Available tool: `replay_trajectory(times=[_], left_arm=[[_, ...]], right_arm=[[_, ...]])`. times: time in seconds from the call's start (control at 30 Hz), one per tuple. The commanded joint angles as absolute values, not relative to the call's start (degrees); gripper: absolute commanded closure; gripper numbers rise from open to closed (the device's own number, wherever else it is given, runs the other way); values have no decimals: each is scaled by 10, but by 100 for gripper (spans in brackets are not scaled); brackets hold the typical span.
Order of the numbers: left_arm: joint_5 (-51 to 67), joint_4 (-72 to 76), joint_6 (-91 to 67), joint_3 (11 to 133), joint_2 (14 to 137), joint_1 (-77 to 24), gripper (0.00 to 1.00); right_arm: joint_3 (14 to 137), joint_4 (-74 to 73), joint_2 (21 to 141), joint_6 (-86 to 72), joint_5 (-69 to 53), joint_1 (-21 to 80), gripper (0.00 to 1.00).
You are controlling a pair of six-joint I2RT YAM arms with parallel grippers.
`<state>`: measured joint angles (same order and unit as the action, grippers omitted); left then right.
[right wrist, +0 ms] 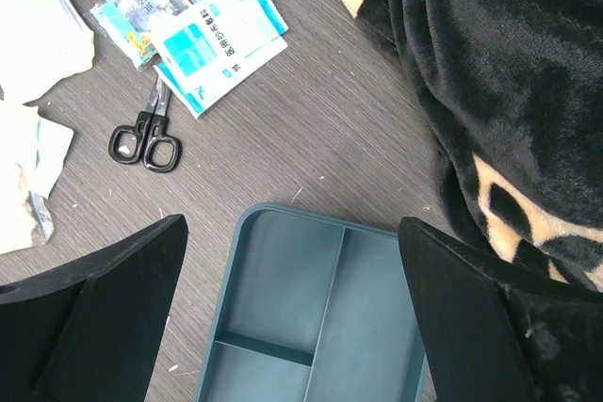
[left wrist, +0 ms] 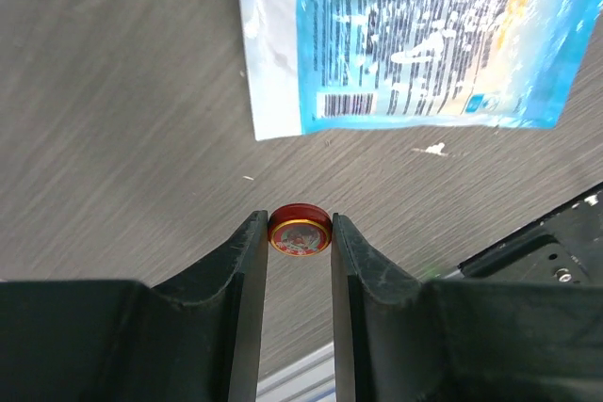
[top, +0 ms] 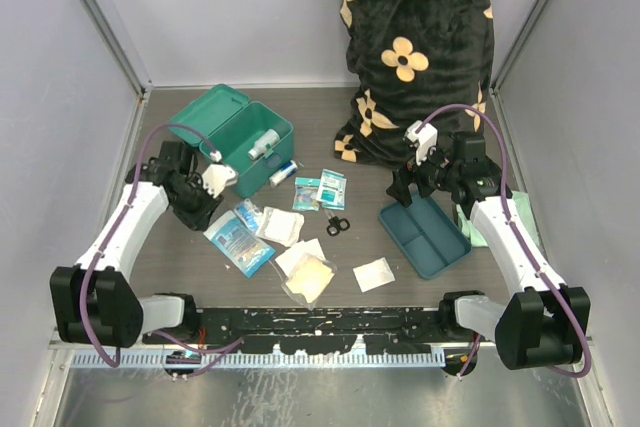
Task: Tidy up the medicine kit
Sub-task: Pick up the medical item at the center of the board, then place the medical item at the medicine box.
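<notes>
Open medicine kit (top: 207, 112), white bottle (top: 263, 143) inside

Teal-green medicine kit (top: 210, 112) with rounded corners, standing askew near the far-left corner of the table (top: 420, 292), hinged lid swung open toward that corner

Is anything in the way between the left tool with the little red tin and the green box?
Nothing visible is. The left tool, pinching the red tin, hangs right beside the open medicine kit; the packets lie on its other side.
</notes>
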<state>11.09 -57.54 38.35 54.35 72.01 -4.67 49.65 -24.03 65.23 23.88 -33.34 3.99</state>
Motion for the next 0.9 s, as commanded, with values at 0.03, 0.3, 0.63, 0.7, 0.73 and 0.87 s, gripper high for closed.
replay_trajectory(times=[0.03,0.3,0.63,0.7,0.73,0.87], left_arm=[[157,-613,336,637,718,-55,78],[167,-602,288,777,827,-67,78],[132,-591,246,997,1014,-79,78],[126,-592,244,1032,1053,-82,78],[121,-592,243,1046,1070,-85,79],[96,-583,243,1091,1136,-99,79]], right_arm=[[499,-223,640,247,-341,39,0],[498,-223,638,249,-338,39,0],[497,-223,639,250,-336,39,0],[497,-223,640,251,-334,39,0],[497,-223,639,251,-334,39,0],[497,-223,640,253,-331,39,0]])
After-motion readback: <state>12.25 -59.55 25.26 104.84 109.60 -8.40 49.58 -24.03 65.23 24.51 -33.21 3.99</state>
